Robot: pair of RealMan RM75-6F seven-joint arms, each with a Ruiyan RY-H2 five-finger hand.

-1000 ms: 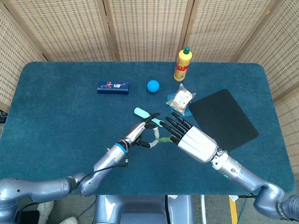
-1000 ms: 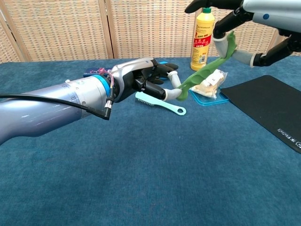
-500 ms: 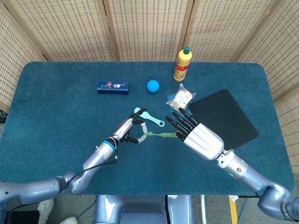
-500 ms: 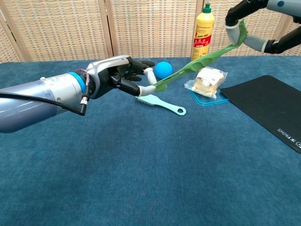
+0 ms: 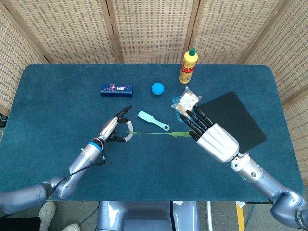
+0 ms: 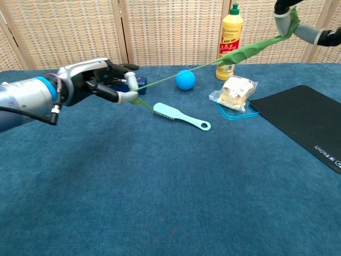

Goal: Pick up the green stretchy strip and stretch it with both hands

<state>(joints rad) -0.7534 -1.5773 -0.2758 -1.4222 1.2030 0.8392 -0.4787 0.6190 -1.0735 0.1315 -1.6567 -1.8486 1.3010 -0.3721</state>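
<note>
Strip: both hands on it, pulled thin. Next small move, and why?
Probably ease the hands slightly further apart, or hold. The strip is already a thin taut line above the table between the left hand and the right hand, each pinching an end. It crosses above the brush, so I'd keep it raised.

I see a green strip (image 5: pixel 154 133) over a dark blue table (image 5: pixel 57 110). The ball (image 5: pixel 157 88) is bright blue, the brush (image 5: pixel 153 120) is light teal, the bottle (image 5: pixel 188 66) is yellow with a green cap, and the mat (image 5: pixel 231 122) is black.
</note>
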